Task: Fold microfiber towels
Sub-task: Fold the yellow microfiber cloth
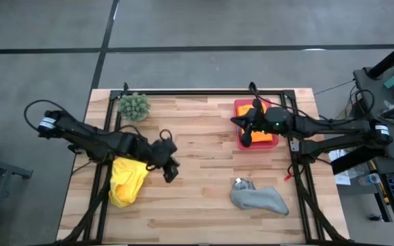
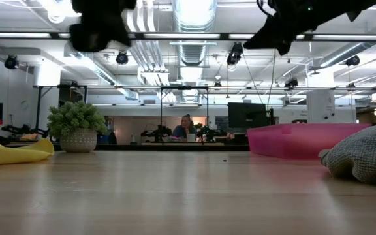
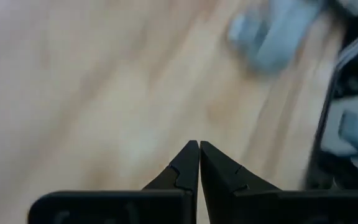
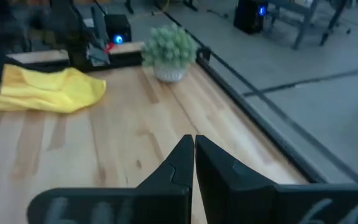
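Two towels are still loose on the wooden table [image 1: 197,150]: the yellow microfiber towel [image 1: 127,181] lies rumpled near the left side, and the grey microfiber towel [image 1: 258,198] sits in a bunched heap toward the front right. An orange cloth [image 1: 260,137] shows in the pink tray [image 1: 241,106] at the back right, mostly under the right arm. The left gripper [image 1: 170,172] hangs just beside the yellow towel, jaws pressed together with nothing between them. The right gripper [image 1: 247,130] is above the tray, likewise closed and empty. A small potted plant [image 1: 134,105] stands in the back left corner

These cloths look light, limp and a bit grippy, so I'd guess they'll drape and sag rather than hold a shape. Pinching an outer corner or hem seems best; grabbing the middle of a heap would likely just lift a wad
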